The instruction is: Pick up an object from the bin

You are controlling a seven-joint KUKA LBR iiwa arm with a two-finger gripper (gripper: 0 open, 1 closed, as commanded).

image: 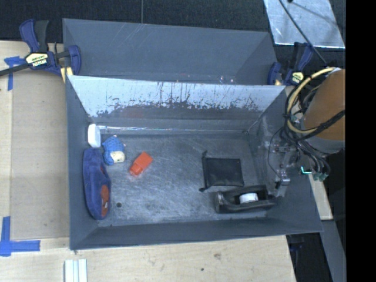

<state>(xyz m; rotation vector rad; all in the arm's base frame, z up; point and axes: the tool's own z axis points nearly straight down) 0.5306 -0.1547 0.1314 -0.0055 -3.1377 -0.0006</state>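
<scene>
Arm is leaning in over the right rim, gripper (279,184) hanging low against the right wall of the bin (170,195). From here I cannot tell whether it is clenched or released.

Nearest to it, a dark long object (244,199) with a white patch is lying along the near right of the floor, its right end just beside the gripper. A flat black square (222,170) is sitting just behind it.

Well apart, at the left end, are lying an orange block (140,164), a small blue toy (113,150), a white piece (93,135) and a long blue thing (95,184).
</scene>
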